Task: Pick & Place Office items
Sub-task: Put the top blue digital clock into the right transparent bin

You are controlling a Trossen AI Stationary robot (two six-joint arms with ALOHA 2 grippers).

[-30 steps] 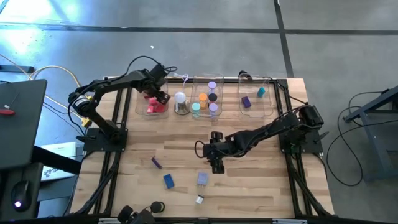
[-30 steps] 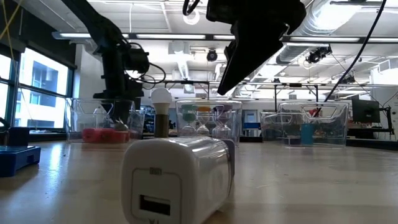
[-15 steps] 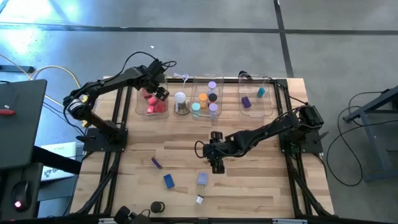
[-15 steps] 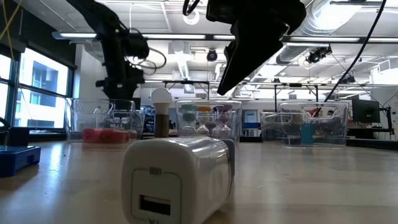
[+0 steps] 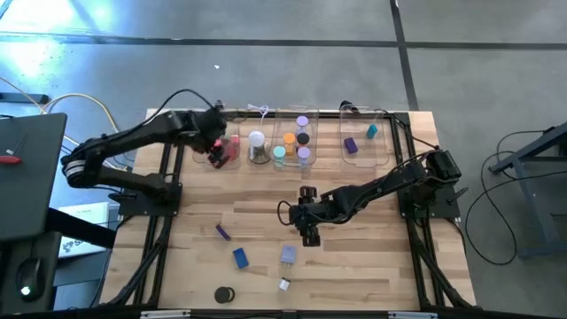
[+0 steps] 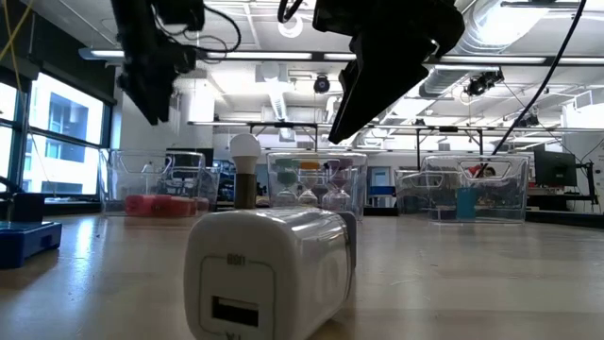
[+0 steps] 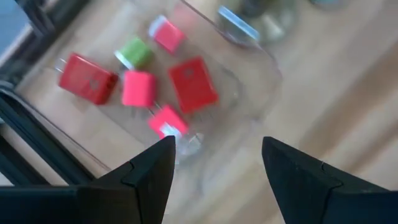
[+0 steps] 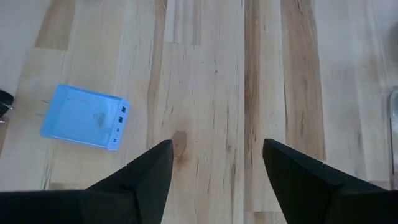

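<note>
Partly blurred red and pink chargers [image 7: 158,84] inside clear bin [image 7: 261,68].

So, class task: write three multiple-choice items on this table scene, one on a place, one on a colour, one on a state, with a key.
1. Where does the left gripper hang?
A. by the left clear bin
B. over the blue adapter
C. off the table

2. What colour is the lone odd plug among the red and pink ones?
A. black
B. green
C. orange

3. The right gripper is:
A. open, empty
B. gripping a plug
C. shut

Key: A, its fingers frame that bin; B, green; A, bare wood shows between its fingers.
</note>
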